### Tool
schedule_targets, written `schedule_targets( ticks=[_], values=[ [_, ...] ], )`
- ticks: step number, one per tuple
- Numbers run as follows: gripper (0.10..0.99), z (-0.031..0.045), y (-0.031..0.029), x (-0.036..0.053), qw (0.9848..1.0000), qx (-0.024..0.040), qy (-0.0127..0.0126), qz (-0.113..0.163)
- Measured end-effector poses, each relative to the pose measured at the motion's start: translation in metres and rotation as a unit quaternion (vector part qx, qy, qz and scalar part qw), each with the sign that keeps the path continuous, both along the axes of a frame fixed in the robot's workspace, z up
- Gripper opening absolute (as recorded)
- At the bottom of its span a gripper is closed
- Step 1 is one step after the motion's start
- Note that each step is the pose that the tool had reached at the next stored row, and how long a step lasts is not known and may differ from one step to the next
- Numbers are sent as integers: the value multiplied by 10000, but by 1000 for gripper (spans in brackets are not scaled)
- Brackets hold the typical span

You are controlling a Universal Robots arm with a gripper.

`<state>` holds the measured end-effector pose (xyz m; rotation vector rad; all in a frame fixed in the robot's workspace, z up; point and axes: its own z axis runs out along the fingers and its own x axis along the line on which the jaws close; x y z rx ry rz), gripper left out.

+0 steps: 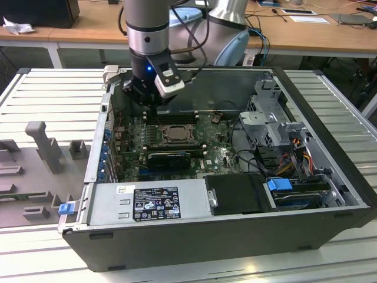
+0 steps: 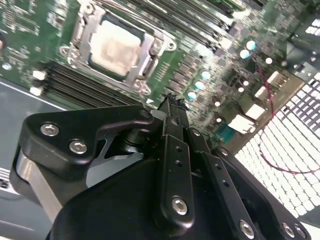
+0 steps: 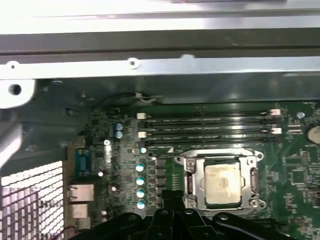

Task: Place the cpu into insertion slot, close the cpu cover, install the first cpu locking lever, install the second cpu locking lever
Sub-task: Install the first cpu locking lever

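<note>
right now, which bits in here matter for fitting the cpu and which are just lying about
For the job: cpu, cover, fingers.
Just there: memory slots, power supply, drive cage, cables.

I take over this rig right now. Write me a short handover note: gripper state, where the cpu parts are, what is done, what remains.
Gripper: looks shut, nothing seen in it; it hovers over the motherboard near the memory slots, apart from the socket.
Cpu: sits in the insertion slot.
Cpu cover: lies flat around the cpu in both wrist views.
Done: cpu placed, cover down.
Left: the two locking levers; I cannot tell whether either is latched, so check them.
</note>
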<state>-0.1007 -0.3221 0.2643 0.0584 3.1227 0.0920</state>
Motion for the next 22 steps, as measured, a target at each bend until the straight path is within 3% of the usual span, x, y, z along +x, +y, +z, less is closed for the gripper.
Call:
schedule_targets(
  ticks=[8, 10, 15, 22],
  values=[
    [106, -57, 87, -140, 10000, 14, 1, 0],
    [106, -75, 164, -164, 10000, 14, 2, 1],
    [106, -94, 268, -183, 10000, 14, 1, 0],
    [106, -99, 285, -175, 10000, 14, 1, 0]
  ],
)
